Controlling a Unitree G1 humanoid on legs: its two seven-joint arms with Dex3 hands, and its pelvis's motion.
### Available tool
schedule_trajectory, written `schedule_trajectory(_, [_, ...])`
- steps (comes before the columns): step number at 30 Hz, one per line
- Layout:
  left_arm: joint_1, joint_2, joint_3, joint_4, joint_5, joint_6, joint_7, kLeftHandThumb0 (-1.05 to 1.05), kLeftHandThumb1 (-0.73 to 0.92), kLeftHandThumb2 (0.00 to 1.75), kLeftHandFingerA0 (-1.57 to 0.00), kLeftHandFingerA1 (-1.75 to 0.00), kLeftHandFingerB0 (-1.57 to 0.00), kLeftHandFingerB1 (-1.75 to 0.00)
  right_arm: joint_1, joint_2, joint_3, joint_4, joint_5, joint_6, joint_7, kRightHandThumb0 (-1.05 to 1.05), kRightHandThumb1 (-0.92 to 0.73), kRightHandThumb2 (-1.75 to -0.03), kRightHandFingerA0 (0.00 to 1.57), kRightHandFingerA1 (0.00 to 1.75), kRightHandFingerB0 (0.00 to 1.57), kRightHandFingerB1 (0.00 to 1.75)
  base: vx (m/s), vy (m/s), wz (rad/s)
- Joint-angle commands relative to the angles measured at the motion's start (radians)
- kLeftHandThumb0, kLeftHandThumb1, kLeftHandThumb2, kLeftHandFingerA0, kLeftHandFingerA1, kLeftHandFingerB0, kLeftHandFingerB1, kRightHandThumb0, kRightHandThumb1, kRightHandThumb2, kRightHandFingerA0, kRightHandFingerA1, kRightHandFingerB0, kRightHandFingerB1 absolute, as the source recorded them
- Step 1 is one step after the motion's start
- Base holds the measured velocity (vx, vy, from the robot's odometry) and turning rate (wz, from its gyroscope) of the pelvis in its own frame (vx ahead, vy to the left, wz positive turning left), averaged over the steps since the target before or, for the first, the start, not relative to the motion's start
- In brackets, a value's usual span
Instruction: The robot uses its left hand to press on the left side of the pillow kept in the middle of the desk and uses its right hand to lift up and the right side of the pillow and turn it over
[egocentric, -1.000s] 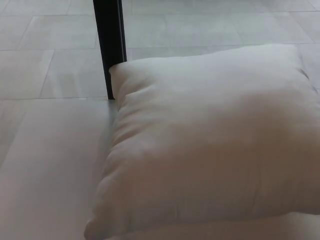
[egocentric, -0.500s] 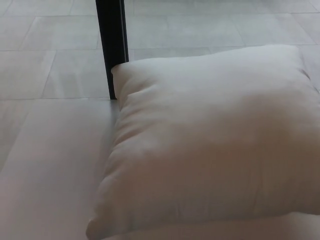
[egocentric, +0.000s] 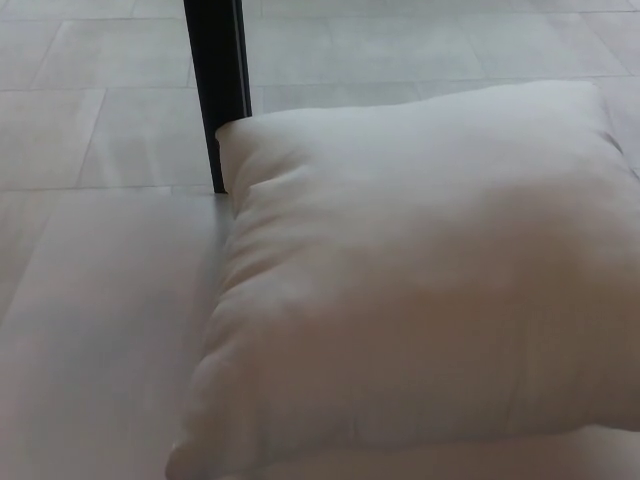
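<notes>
White pillow lies flat on the desk.

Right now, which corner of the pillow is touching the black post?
The far left corner of the white pillow, the only one that reaches the black post. The near left corner lies apart on the pale desk.

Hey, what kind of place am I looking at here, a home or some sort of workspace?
Hard to say; probably an indoor test space. A white pillow lies on a pale desk, a black post stands behind, and the floor has large pale tiles.
</notes>
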Motion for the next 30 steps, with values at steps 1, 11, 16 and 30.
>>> schedule_trajectory(1, [-0.239, -0.179, -0.086, -0.59, -0.184, 0.35, 0.373, -0.88, 0.89, 0.65, 0.0, -0.78, 0.0, -0.77, -0.239, -0.009, 0.123, -0.409, 0.308, 0.332, 0.001, -1.0, -0.63, -1.09, 0.06, 0.74, 0.0, 0.44, 0.0, 0.0, 0.0])
schedule_trajectory(11, [-0.261, -0.354, -0.316, -0.508, -0.103, 0.541, 0.279, -0.71, 0.73, 1.07, 0.0, -0.38, 0.0, -0.31, -0.3, 0.179, 0.441, -0.575, 0.221, 0.372, 0.034, -1.05, -0.75, -1.17, 0.0, 0.09, 0.0, 0.0, 0.0, 0.0, 0.0])
schedule_trajectory(16, [-0.26, -0.381, -0.384, -0.435, -0.041, 0.555, 0.254, -0.73, 0.71, 1.08, 0.0, -0.41, -0.01, -0.32, -0.316, 0.205, 0.508, -0.493, 0.18, 0.38, 0.077, -1.05, -0.8, -1.2, 0.0, 0.13, 0.0, 0.0, 0.0, 0.0, 0.0])
schedule_trajectory(30, [-0.235, -0.359, -0.547, -0.402, 0.004, 0.699, 0.203, -0.82, 0.59, 1.01, -0.02, -0.52, -0.07, -0.36, -0.295, 0.184, 0.681, -0.347, 0.051, 0.334, 0.13, -1.05, -0.77, -1.19, 0.0, 0.13, 0.0, 0.0, 0.0, 0.0, 0.0])
